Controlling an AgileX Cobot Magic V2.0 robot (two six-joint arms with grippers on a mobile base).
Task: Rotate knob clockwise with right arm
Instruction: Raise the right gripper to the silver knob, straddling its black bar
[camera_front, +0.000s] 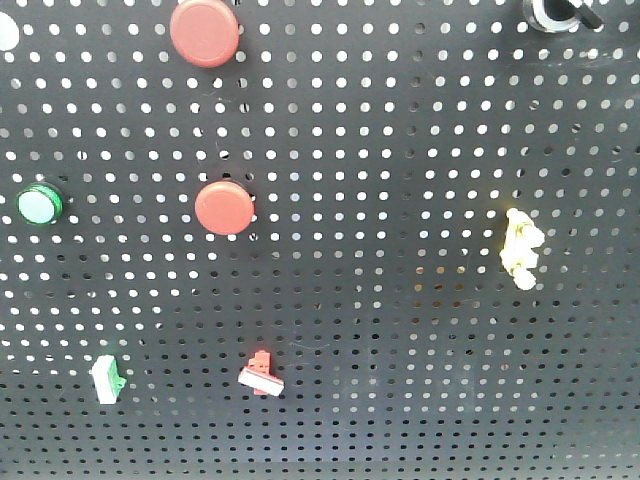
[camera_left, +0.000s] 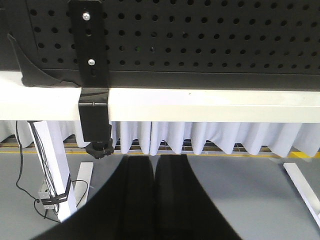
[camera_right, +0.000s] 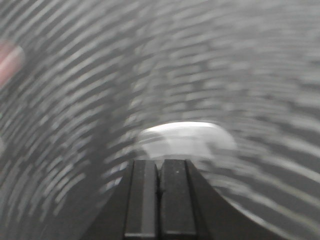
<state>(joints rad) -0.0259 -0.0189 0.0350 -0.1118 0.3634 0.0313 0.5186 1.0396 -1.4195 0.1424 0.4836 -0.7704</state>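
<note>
The knob (camera_front: 557, 11) sits at the top right edge of the black pegboard (camera_front: 400, 150) in the front view, cut off by the frame; its silver-white collar and a black bar show. No arm shows in that view. The right wrist view is smeared in curved streaks. There a pale ring, the knob's collar (camera_right: 187, 139), lies just beyond the tips of my right gripper (camera_right: 159, 162). Its fingers are pressed together with only a thin seam, and nothing shows between them. My left gripper (camera_left: 154, 161) is shut, hanging below the table edge over the floor.
Two red round buttons (camera_front: 205, 32) (camera_front: 224, 207) and a green-rimmed button (camera_front: 39, 205) are on the board's left. Small yellow (camera_front: 521, 248), red (camera_front: 261, 375) and green (camera_front: 106, 378) pieces sit lower. A black clamp bracket (camera_left: 92, 75) grips the white table edge (camera_left: 210, 104).
</note>
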